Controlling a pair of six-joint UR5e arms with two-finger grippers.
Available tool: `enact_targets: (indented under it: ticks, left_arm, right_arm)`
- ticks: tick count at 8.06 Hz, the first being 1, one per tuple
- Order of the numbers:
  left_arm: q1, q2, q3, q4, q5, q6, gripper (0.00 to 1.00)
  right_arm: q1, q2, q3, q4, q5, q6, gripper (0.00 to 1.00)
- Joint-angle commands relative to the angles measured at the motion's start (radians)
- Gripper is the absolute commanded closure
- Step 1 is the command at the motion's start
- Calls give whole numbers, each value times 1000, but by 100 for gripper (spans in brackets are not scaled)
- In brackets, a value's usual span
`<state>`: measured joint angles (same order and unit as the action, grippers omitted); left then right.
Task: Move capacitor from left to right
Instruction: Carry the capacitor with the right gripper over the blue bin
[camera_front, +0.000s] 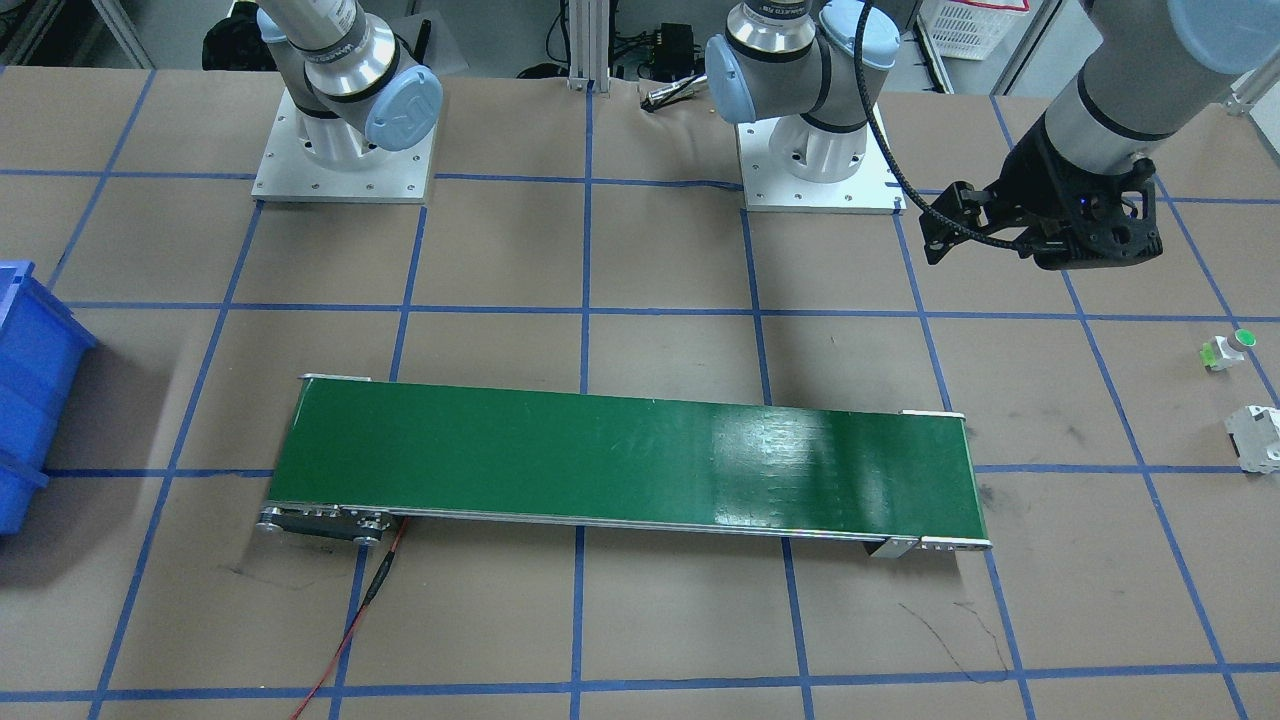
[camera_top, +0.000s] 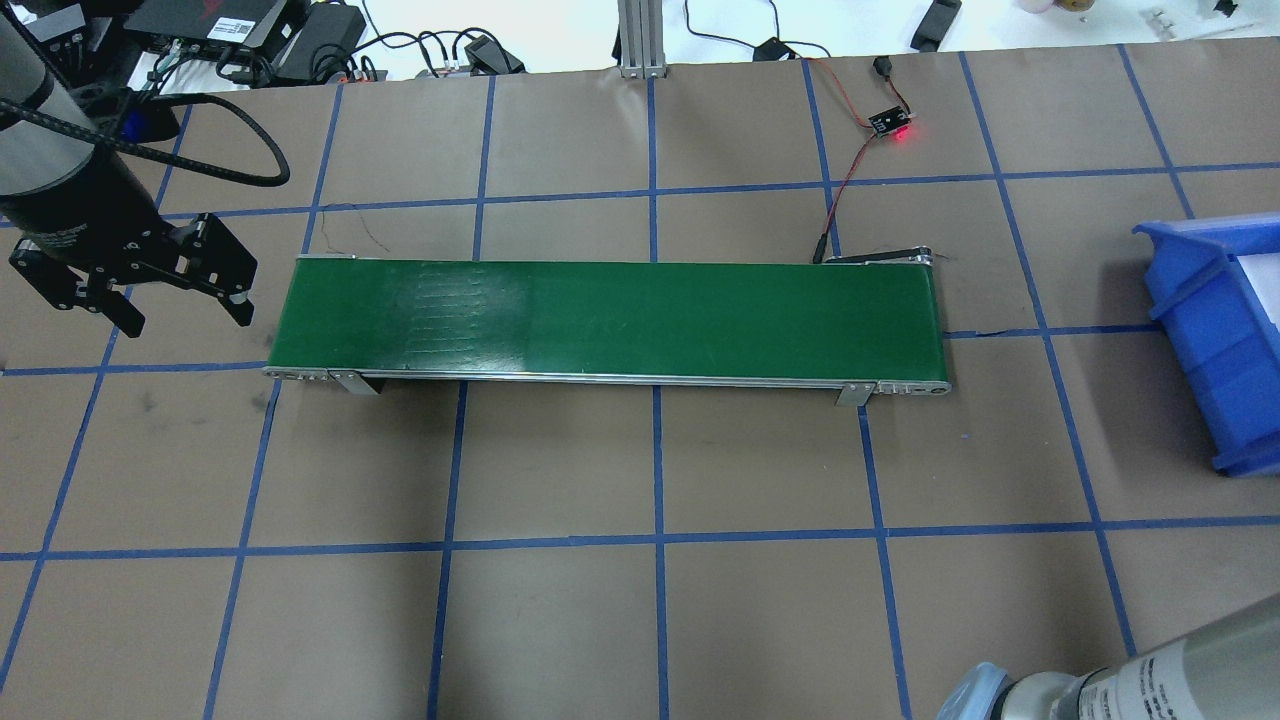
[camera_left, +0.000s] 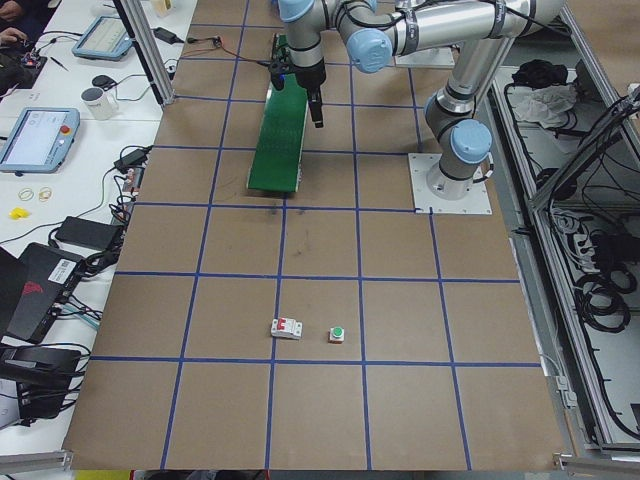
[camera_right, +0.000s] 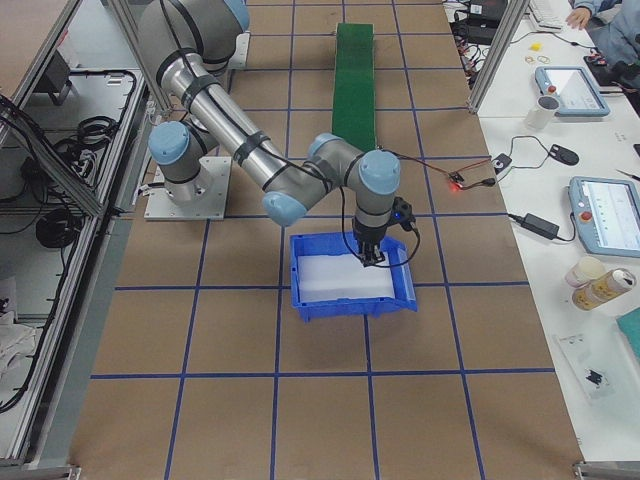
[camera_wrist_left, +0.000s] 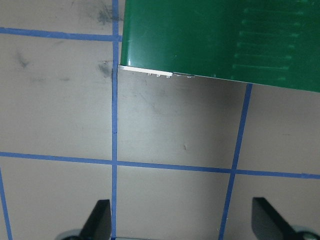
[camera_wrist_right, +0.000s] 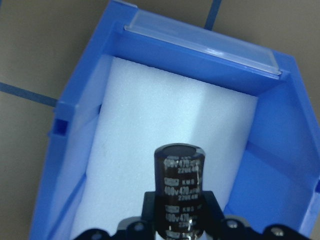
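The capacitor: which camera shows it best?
The right wrist-mounted view: the capacitor is close up, markings visible, gripped by the right pincer over the blue bin. The exterior right view has it too small to make out; other views miss it.

Left arm and right arm: silver-grey tubes, black rings at joints, pale blue round joint caps with embossed logo. Square pale metal base plates, small screws along edges. Black ribbed cable on left arm. Left gripper and right gripper black, angular, skeletal linkages.
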<state>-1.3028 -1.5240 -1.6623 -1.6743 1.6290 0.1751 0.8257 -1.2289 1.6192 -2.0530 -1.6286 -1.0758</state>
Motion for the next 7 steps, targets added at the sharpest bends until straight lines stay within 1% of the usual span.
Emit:
enact_targets:
  ticks: [1,2,3,4,6,7]
  left_arm:
    - [5,28,9,-5,3,3,0]
    - [14,27,-2,-1,11,4,0]
    - [16,24,-2,4,53,27,0]
    - [14,18,-1,10,52,11,0]
    - [8,-8,0,36,43,-32,0]
    - [5,-5,7,34,43,-40,0]
  right_arm:
    - [-39,115,10,-71,9,-58,100]
    - [-45,133,14,-75,9,-75,98]
    - [-48,137,13,-76,10,-73,62]
    - [-48,126,13,-73,22,-72,1]
    - [-50,80,13,-67,16,-73,0]
    - [-46,24,13,-55,26,-66,0]
